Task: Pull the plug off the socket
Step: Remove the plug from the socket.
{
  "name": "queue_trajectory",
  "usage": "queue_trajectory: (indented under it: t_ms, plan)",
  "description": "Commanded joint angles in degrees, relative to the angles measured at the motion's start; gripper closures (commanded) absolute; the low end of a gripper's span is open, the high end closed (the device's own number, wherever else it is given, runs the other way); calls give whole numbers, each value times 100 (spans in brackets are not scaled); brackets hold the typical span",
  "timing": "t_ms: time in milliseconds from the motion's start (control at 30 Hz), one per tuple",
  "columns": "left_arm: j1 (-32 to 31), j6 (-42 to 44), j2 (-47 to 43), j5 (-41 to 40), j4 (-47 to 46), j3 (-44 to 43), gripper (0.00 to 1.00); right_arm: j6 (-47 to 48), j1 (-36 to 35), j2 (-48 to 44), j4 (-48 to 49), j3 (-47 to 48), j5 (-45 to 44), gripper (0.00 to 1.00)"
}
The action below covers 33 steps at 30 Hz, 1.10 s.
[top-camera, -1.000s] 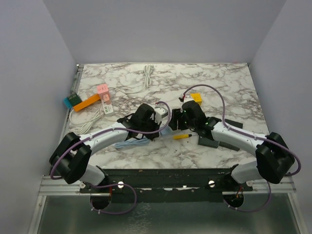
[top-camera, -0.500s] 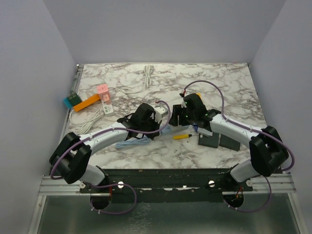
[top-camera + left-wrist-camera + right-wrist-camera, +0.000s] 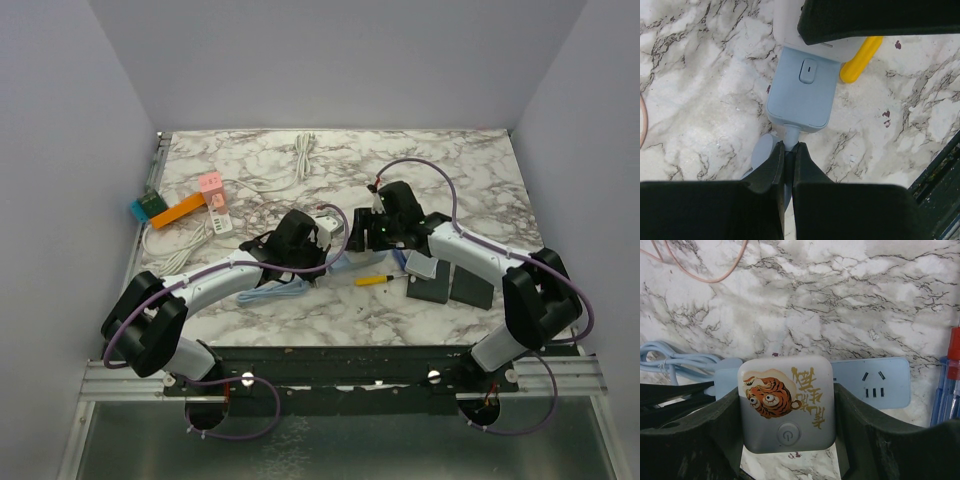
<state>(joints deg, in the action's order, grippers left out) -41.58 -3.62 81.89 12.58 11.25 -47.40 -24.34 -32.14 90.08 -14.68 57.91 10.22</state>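
A white square plug with a tiger picture sits on the left part of a light blue power strip. My right gripper is shut on the plug, one finger on each side. In the left wrist view, my left gripper is shut on the strip's blue cable just behind the strip. The plug shows at the strip's far end. In the top view both grippers, left and right, meet at mid-table. I cannot tell if the plug's pins are out of the socket.
A yellow screwdriver lies beside the strip. Two grey blocks lie right of it. Coiled blue cable lies under the left arm. Coloured blocks sit at the left edge, and a white cord lies at the back.
My right arm turned a little, and its gripper still sits around the plug. My left arm has hardly moved.
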Motion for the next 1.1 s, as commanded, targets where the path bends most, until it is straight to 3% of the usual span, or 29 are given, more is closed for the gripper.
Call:
queue_trajectory:
  t_ms: [0, 167, 633, 833, 1067]
  plan:
    - [-8, 11, 15, -3, 519, -32, 100, -200, 186, 103, 127, 10, -244, 99]
    - [9, -19, -10, 78, 495, -61, 100, -214, -85, -199, 262, -196, -754, 99]
    - [390, -197, -15, 582, 327, -38, 100, -674, -1707, -398, 187, -403, -3030, 99]
    - [416, -208, -25, 488, 326, -3, 100, -832, -1691, -311, 176, -324, -2964, 99]
    - [361, -90, -123, -194, 447, 14, 100, -672, -920, -315, 151, -265, -1677, 99]
